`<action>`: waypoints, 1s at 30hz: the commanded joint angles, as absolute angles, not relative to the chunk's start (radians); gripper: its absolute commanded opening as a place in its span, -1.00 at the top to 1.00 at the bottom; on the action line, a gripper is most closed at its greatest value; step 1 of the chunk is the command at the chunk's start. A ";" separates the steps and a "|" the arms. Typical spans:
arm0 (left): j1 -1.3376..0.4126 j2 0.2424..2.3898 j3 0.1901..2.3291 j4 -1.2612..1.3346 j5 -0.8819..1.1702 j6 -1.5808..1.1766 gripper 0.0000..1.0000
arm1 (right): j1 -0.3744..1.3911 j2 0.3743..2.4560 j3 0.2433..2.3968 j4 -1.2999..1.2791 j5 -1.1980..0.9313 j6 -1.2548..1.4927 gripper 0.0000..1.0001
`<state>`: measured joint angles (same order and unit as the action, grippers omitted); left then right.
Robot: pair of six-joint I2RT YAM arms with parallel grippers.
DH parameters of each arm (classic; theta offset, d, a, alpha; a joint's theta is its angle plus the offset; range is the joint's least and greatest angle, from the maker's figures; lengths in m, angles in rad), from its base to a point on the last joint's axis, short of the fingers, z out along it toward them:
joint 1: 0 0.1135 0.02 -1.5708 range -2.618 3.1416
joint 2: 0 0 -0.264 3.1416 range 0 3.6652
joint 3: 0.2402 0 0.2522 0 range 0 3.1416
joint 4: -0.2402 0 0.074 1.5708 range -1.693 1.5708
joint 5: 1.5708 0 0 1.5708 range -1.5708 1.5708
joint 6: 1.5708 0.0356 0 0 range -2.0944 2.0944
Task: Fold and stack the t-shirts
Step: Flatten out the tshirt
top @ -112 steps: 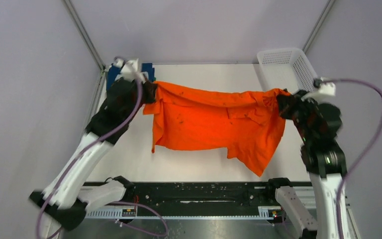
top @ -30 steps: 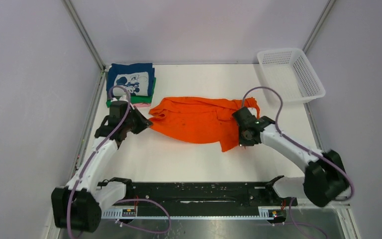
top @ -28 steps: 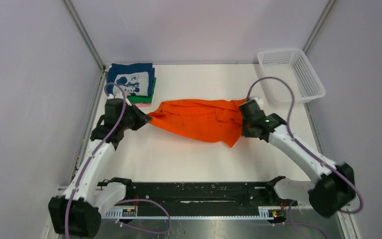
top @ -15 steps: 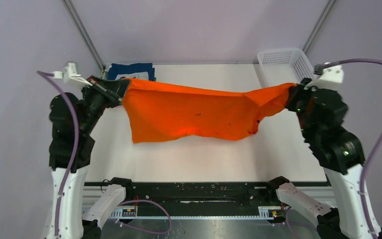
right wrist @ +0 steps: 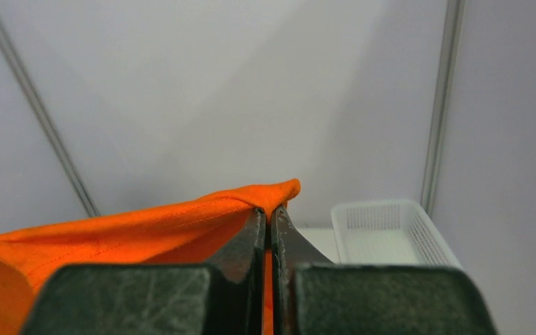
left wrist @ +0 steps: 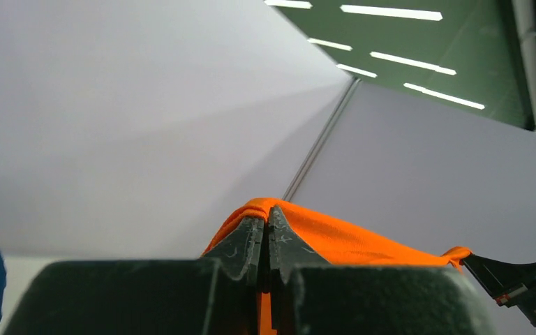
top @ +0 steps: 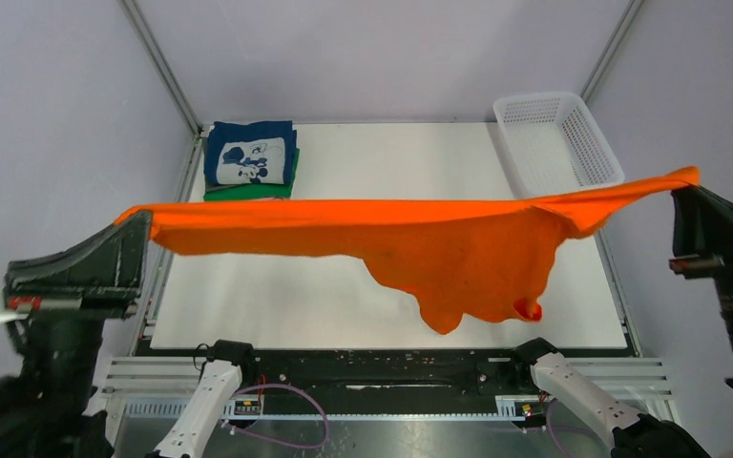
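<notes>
Both arms are held high, close under the overhead camera, at the left and right edges of the frame. The left gripper (top: 141, 221) and right gripper (top: 680, 189), jaws pinched tight on opposite ends, hold the orange t-shirt (top: 439, 248) stretched across mid-frame above the table (top: 391, 153), with its bulk sagging right of centre. The navy t-shirt (top: 250, 153) lies folded on the green t-shirt (top: 248, 192) at upper left. A white mesh basket (top: 558, 143) sits at upper right.

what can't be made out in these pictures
- Top view: the stretched plain bright orange cloth t-shirt hides a band of white table.
- Top view: the folded navy printed t-shirt covers most of the green t-shirt.
- Left wrist view: the left fingers and mount block the shirt's sagging part.
- Right wrist view: the right fingers and the frame edge cut it off too.
</notes>
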<state>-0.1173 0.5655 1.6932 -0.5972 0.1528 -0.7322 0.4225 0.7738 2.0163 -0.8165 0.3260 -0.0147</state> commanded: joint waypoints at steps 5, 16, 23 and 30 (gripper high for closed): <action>-0.115 0.580 1.763 -0.633 0.149 -0.714 1.00 | 0.417 0.819 2.181 -0.896 0.258 -0.109 1.00; -0.115 0.757 1.496 -0.583 0.010 -0.720 1.00 | 0.417 0.804 1.639 -0.487 0.540 -0.226 1.00; -0.114 0.949 1.085 -0.384 -0.111 -0.737 1.00 | 0.411 0.888 1.176 -0.261 0.737 -0.139 1.00; -0.109 1.369 1.010 -0.194 -0.102 -0.725 1.00 | 0.372 1.175 0.986 -0.111 0.624 -0.008 1.00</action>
<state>-0.1165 1.2316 0.9737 -0.3916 -0.0601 -0.7315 0.4007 1.0634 1.0080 -0.3004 0.6247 -0.0917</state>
